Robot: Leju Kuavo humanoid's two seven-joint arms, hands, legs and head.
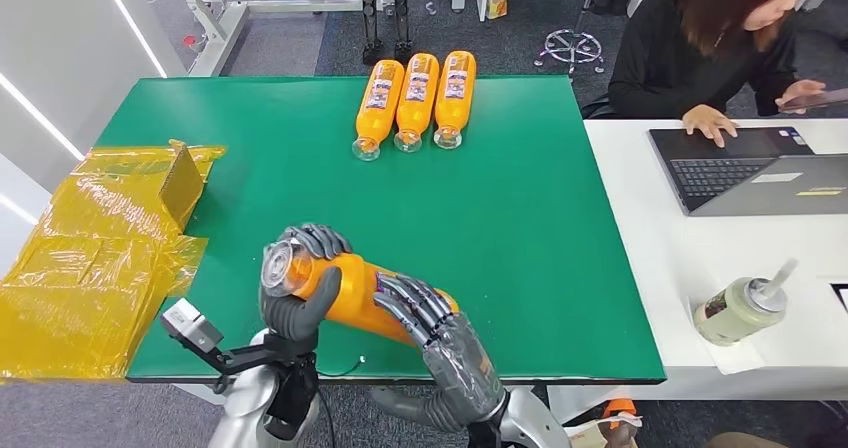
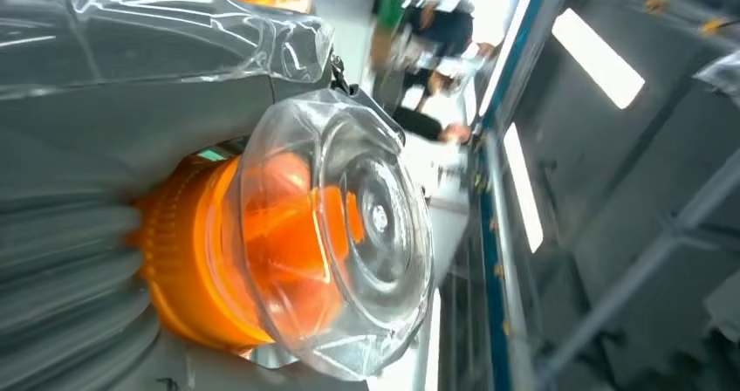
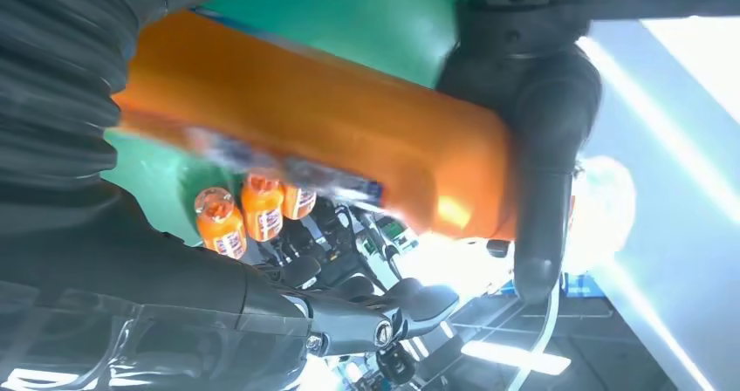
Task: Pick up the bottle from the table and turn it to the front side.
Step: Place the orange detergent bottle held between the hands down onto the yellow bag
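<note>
I see my left hand (image 1: 296, 298) gripping orange plastic bottle (image 1: 352, 290) near its clear cap (image 1: 278, 266), right hand (image 1: 425, 318) open at its body, above green table (image 1: 520, 218)

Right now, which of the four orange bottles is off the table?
The near bottle, held by the left robot hand; the other three bottles lie side by side at the far edge.
</note>
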